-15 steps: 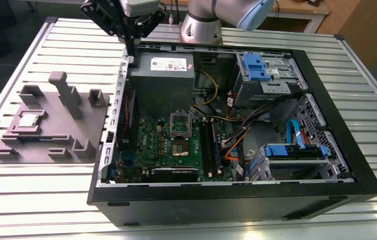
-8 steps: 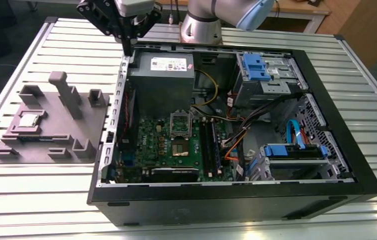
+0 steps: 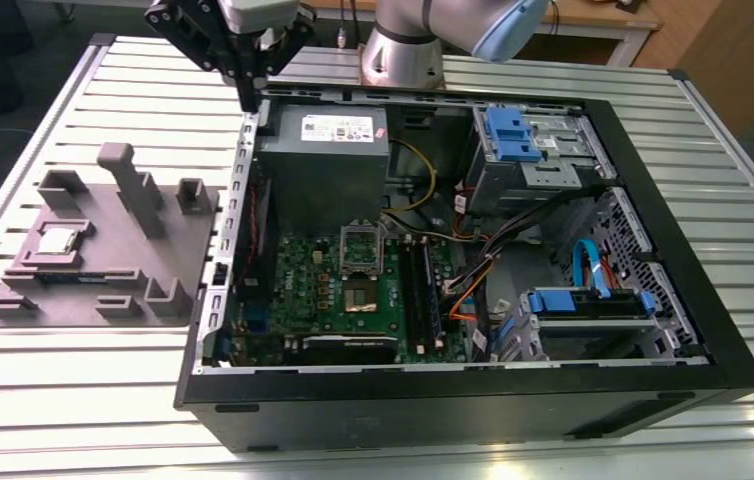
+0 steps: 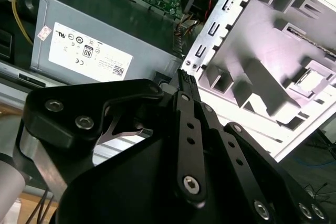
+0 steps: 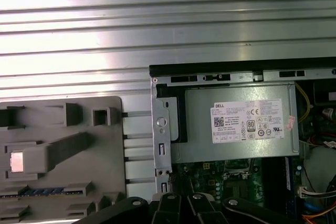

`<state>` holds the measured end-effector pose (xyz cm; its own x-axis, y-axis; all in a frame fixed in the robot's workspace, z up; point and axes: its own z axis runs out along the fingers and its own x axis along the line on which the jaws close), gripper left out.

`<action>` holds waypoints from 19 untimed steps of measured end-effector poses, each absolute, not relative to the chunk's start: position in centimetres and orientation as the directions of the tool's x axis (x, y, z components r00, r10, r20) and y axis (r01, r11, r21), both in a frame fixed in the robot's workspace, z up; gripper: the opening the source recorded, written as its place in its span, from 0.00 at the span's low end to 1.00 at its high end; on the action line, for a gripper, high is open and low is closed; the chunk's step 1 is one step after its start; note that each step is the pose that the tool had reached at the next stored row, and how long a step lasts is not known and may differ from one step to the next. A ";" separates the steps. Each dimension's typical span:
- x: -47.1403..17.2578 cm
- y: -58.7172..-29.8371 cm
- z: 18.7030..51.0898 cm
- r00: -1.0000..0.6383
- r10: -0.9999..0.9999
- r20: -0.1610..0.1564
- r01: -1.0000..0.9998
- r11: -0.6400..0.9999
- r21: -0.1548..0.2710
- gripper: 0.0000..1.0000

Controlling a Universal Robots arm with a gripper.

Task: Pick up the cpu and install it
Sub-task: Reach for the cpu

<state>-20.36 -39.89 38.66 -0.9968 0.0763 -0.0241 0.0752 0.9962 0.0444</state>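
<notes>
Now, cpu (image 3: 57, 241) lies flat in pocket of grey tray (image 3: 197, 250) on bench (image 3: 84, 400), well apart from fingers (image 3: 246, 88). Fingers pressed together, empty. You should spread them before descending, centre squarely over chip, pinch opposite edges, keep it level. Arm (image 3: 404, 40) holds fingers pointing down, high over case (image 3: 484, 395) wall, beside power supply (image 3: 324, 160).

Ribbed silvery metal table (image 3: 57, 400) with a grey fixture tray (image 3: 197, 258) beside an open black computer case (image 3: 484, 408)
</notes>
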 end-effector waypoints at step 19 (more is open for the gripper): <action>-21.2 -39.9 38.7 -0.997 0.076 -0.024 0.075 0.996 0.044 0.10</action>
<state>-21.18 -39.89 38.65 -0.9968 0.0762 -0.0240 0.0751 0.9962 0.0443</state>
